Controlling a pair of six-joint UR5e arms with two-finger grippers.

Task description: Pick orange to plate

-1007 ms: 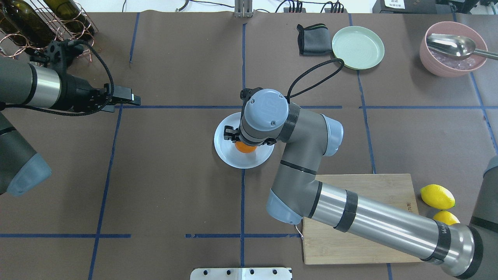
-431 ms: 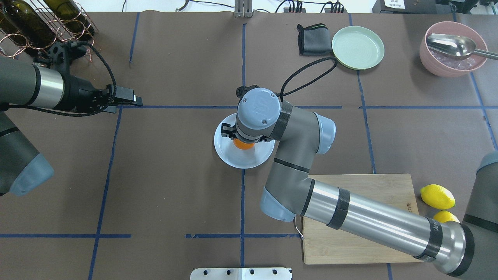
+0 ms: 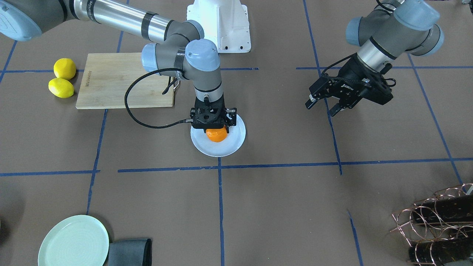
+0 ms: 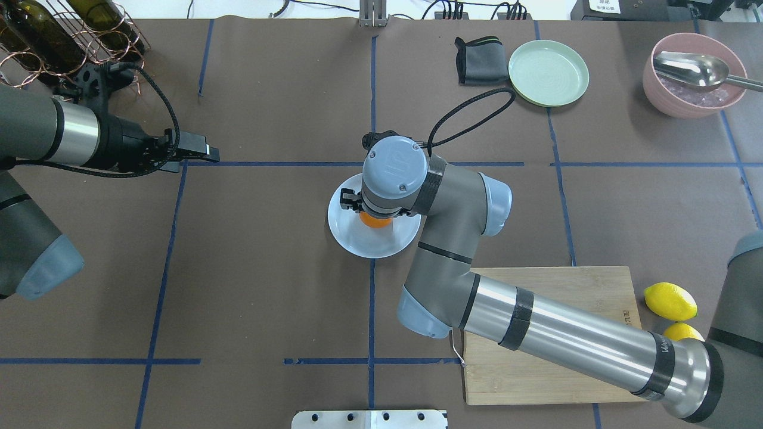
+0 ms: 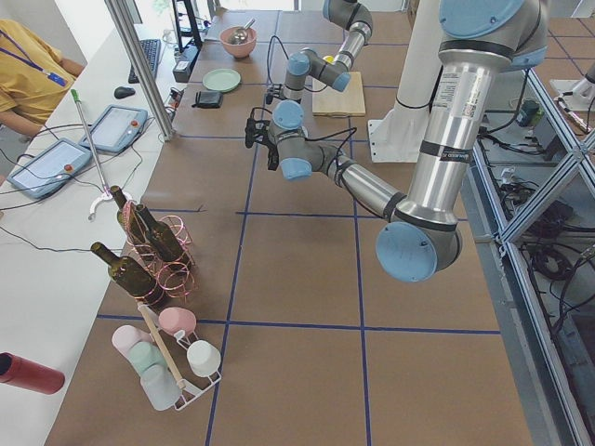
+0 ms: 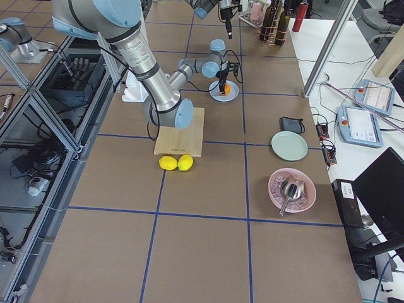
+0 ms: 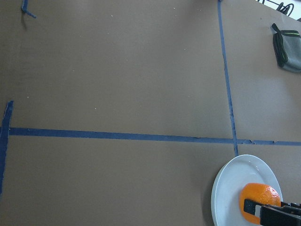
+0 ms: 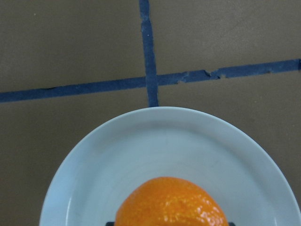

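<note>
Brown paper-covered table (image 3: pixel 273 214) with blue tape grid. Front view: small round dimpled orange (image 3: pixel 216 135) sits within the rim of the round pale bluish-white plate (image 3: pixel 232 143), about mid-plate, directly under the right gripper (image 3: pixel 214 128). Jaws look clamped on the orange, though the fingertips are mostly hidden by the gripper body. Can't tell if the fruit is resting on the plate or just off it. Left gripper (image 3: pixel 322 106) hangs well apart, fingers spread, holding nothing. Overhead: the right wrist covers most of the orange (image 4: pixel 375 221); only a sliver shows, plate (image 4: pixel 362 243) all around it. Left gripper (image 4: pixel 204 154) is far off to the side, so the right arm owns this. Left wrist cam: orange (image 7: pixel 258 198) on the plate (image 7: pixel 230 188), a dark finger across its lower edge. Right wrist cam: orange (image 8: pixel 171 203) dead centre at the bottom edge, plate (image 8: pixel 155 141) floor beyond. My read: placement is nearly done; next is release, then a straight vertical retreat. The round fruit could roll if nudged.
</note>
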